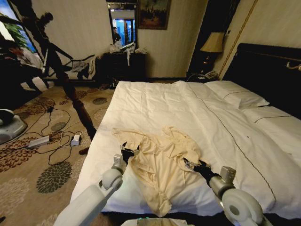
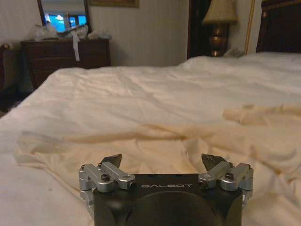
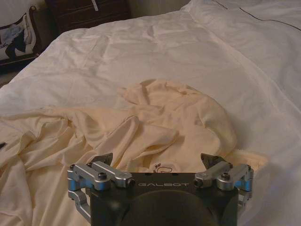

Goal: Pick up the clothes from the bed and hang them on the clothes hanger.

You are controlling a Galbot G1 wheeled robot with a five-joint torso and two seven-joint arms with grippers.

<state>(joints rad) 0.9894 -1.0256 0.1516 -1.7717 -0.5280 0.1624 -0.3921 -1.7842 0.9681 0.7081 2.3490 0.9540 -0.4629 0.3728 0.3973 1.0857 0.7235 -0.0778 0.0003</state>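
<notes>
Thin, wrinkled cream shirt-like garment [image 1: 162, 162] on white stitched-line duvet bed [image 1: 225, 132] — left pincer [image 1: 128, 150] and right pincer [image 1: 190, 164] both spread, empty.

The word "GALBOT" stands in pale capital letters on the black body of the left gripper [image 2: 162, 161], between its two silver finger mounts. The same word "GALBOT" stands on the black body of the right gripper [image 3: 160, 159]. A small printed mark shows on the clothes [image 3: 162, 167] just beyond that gripper, too small to read.
</notes>
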